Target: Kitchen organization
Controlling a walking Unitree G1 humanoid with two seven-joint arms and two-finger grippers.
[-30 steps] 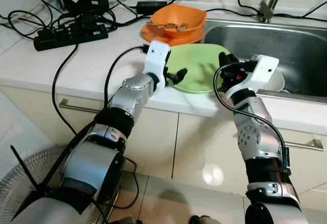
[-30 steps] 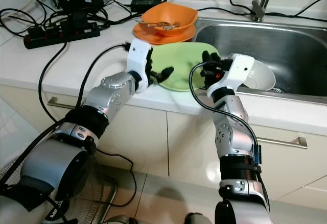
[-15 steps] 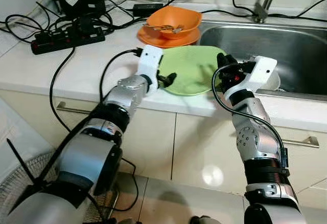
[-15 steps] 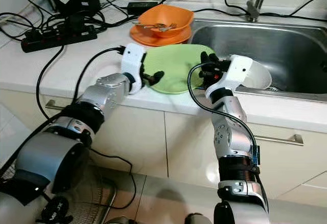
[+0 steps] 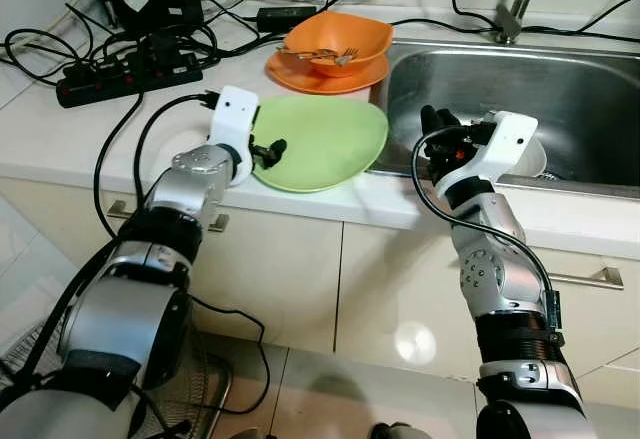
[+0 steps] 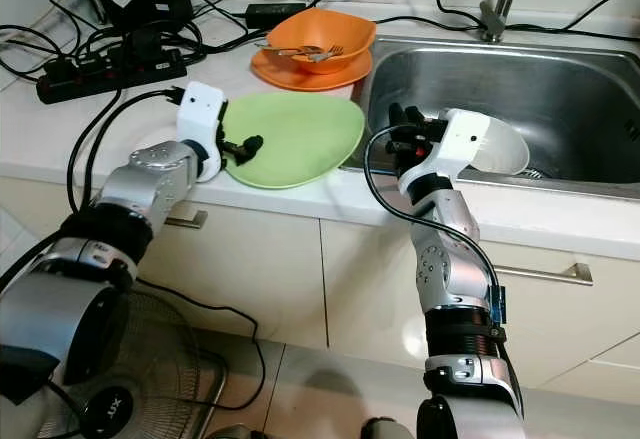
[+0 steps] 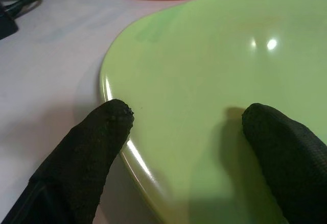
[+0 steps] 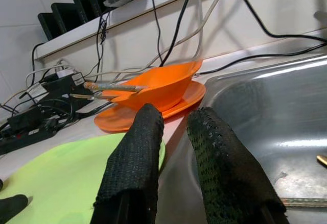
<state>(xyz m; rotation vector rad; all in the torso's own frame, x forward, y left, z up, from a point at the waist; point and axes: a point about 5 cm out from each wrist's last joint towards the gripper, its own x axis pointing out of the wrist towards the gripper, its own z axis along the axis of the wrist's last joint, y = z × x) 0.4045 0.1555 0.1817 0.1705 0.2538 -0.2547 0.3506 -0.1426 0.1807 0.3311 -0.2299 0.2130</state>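
A light green plate point(image 5: 320, 139) lies on the white counter near its front edge, just left of the sink. My left gripper point(image 5: 268, 146) is at the plate's left rim, open. In the left wrist view one fingertip point(image 7: 110, 124) sits on the rim and the other rests further in on the green plate point(image 7: 214, 66). My right gripper point(image 5: 436, 121) hovers at the sink's left edge, to the right of the plate and apart from it. Its fingers point(image 8: 138, 147) are close together with nothing between them.
An orange bowl point(image 5: 338, 37) holding forks sits on an orange plate point(image 5: 290, 71) behind the green one. The steel sink point(image 5: 570, 89) holds a white bowl point(image 5: 532, 159). A power strip point(image 5: 130, 64) and cables crowd the back left. A fan point(image 6: 110, 359) stands on the floor.
The green plate has slid left along the counter with my left gripper, away from the sink edge. My right gripper has stayed by the sink and is apart from the plate.
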